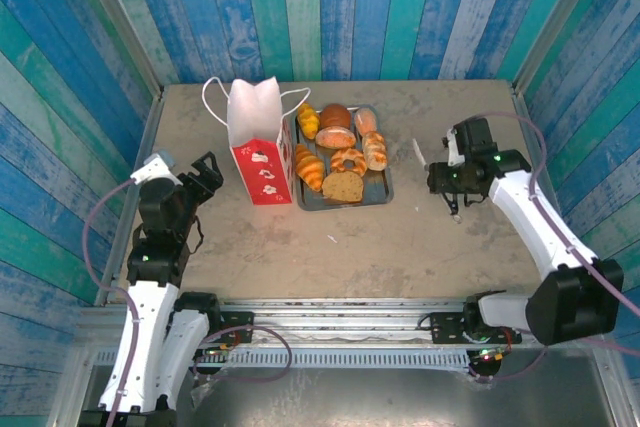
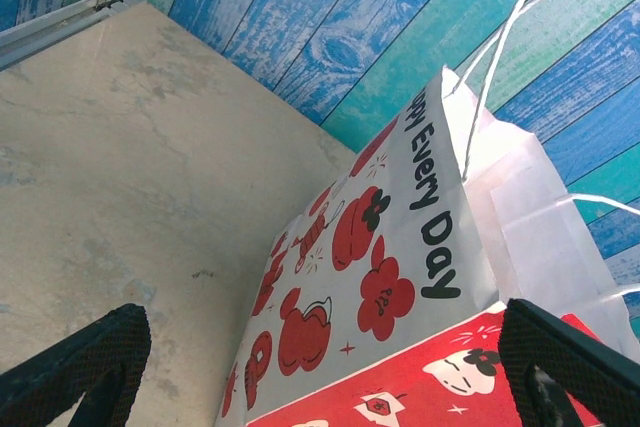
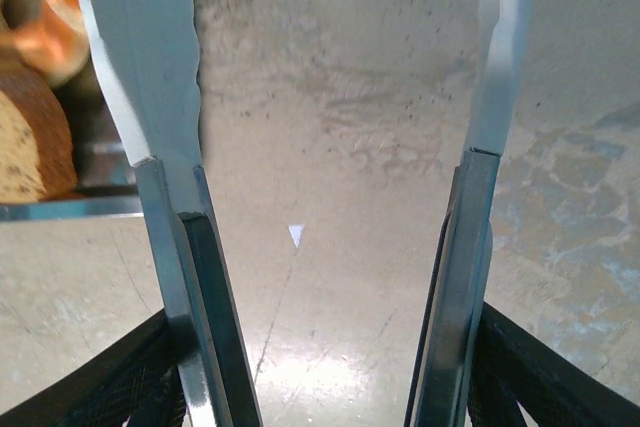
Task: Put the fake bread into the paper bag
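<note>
The paper bag [image 1: 255, 147] stands upright, white on top with a red lower band and white cord handles. To its right, the fake bread lies on a grey tray [image 1: 382, 192]: a croissant [image 1: 309, 167], a brown loaf slice [image 1: 343, 187], a ring bagel [image 1: 349, 160], a round bun [image 1: 336, 127] and rolls. My left gripper [image 1: 205, 175] is open just left of the bag, and the left wrist view looks up the bag's printed side [image 2: 400, 247] between the wide-set fingers [image 2: 80, 367]. My right gripper [image 1: 430, 159] hangs open over bare table right of the tray, a pair of metal tongs between its fingers [image 3: 150, 67]. The loaf slice [image 3: 30, 137] shows at the left edge.
Blue and green plank walls enclose the table [image 1: 400, 237] on three sides. Bare tabletop lies in front of the tray and bag. A small white speck [image 3: 296, 235] lies on the table under the right gripper. The tray's rim [image 3: 60, 209] sits just left of the right fingers.
</note>
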`<state>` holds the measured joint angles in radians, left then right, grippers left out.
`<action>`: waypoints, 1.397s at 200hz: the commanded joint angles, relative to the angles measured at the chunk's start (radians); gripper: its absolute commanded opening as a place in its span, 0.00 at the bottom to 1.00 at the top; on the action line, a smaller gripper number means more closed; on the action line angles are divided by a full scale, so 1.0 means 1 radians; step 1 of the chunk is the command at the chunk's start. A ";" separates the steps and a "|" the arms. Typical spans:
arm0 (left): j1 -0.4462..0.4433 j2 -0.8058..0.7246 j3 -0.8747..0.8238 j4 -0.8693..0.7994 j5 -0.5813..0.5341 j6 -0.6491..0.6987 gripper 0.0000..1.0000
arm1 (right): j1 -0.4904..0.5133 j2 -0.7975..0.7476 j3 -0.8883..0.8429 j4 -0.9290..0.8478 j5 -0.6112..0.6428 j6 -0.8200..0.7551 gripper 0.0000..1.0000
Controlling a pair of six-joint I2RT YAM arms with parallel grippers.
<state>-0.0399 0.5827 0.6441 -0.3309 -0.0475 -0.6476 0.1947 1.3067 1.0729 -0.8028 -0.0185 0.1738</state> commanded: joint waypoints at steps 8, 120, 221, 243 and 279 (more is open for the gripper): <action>0.005 -0.001 0.009 -0.011 0.020 0.003 0.94 | -0.009 0.058 0.042 -0.056 -0.008 -0.059 0.70; 0.004 0.017 0.028 -0.015 0.050 0.010 0.94 | -0.011 0.097 0.111 -0.103 0.037 -0.082 0.72; 0.004 0.241 0.329 -0.146 0.200 0.124 0.94 | 0.002 0.032 0.197 -0.179 -0.111 -0.110 0.69; 0.005 0.329 0.354 -0.127 0.214 0.147 0.94 | 0.045 0.044 0.222 -0.197 -0.094 -0.110 0.69; 0.005 0.446 0.347 -0.073 0.199 0.143 0.94 | 0.143 0.128 0.297 -0.222 -0.041 -0.096 0.69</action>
<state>-0.0399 0.9783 0.9905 -0.4290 0.1379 -0.5266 0.2871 1.3804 1.3113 -0.9951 -0.0856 0.0769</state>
